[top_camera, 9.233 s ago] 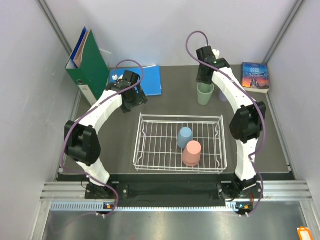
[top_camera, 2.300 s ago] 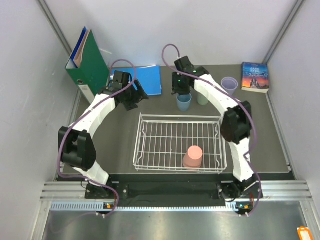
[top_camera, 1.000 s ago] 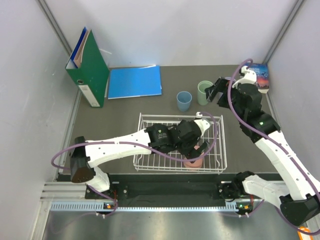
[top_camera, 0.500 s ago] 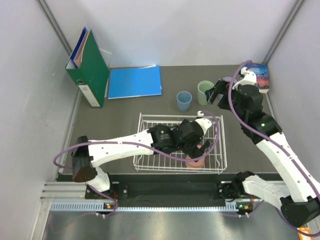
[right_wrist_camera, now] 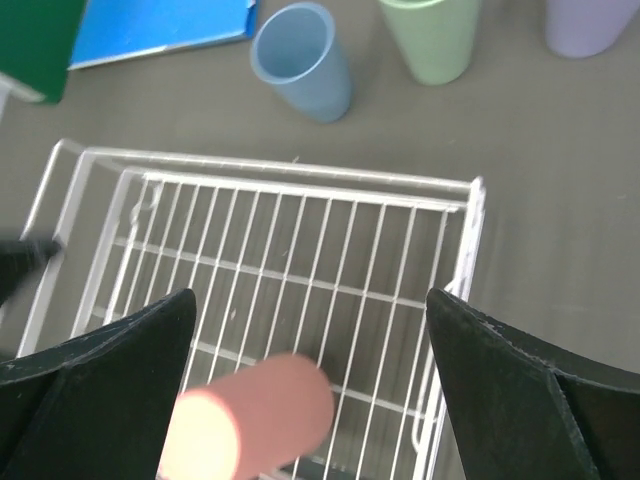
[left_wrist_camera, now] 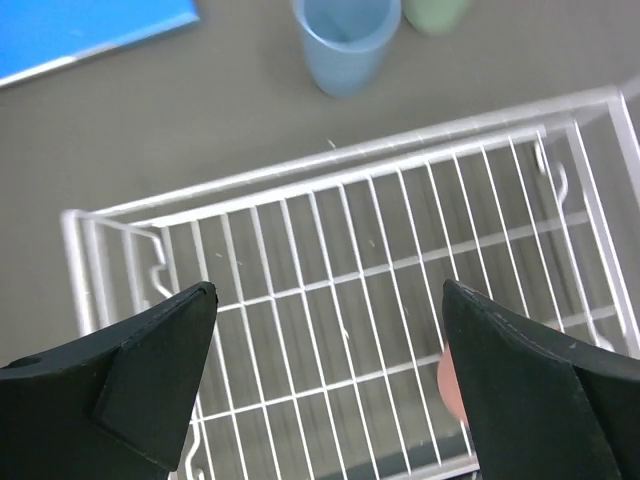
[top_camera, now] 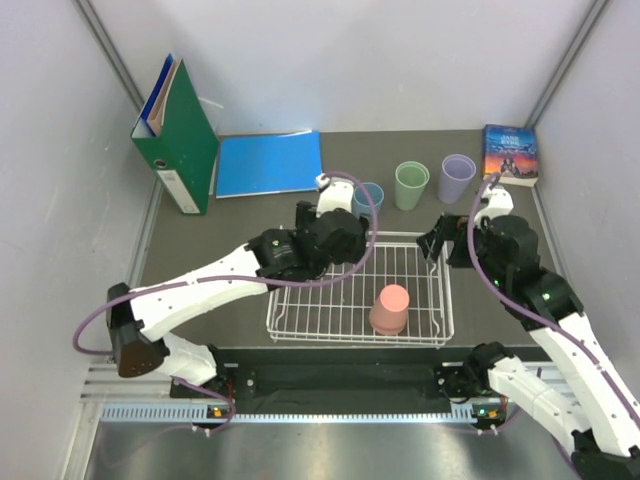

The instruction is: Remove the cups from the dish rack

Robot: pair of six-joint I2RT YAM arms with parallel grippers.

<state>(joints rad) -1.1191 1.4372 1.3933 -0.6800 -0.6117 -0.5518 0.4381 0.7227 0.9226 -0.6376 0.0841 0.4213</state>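
The salmon pink cup (top_camera: 389, 308) stood upturned in the dish rack (top_camera: 320, 300), near its front right corner. The left pincer (left_wrist_camera: 328, 290) and right pincer (right_wrist_camera: 310, 300) hung released above the rack. The right looked better placed: straddle the tapered wall low, clench squarely, lift clear of the rack's side.

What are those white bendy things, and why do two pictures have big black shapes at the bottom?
They are two robot arms: the left arm and the right arm. One picture looks down from above. The other two come from small cameras on the wrists; the black shapes are the fingers of the left gripper and the right gripper. Both are open, holding nothing. A pink cup sits in the white wire dish rack. The blue cup, green cup and lavender cup stand outside it on the table.
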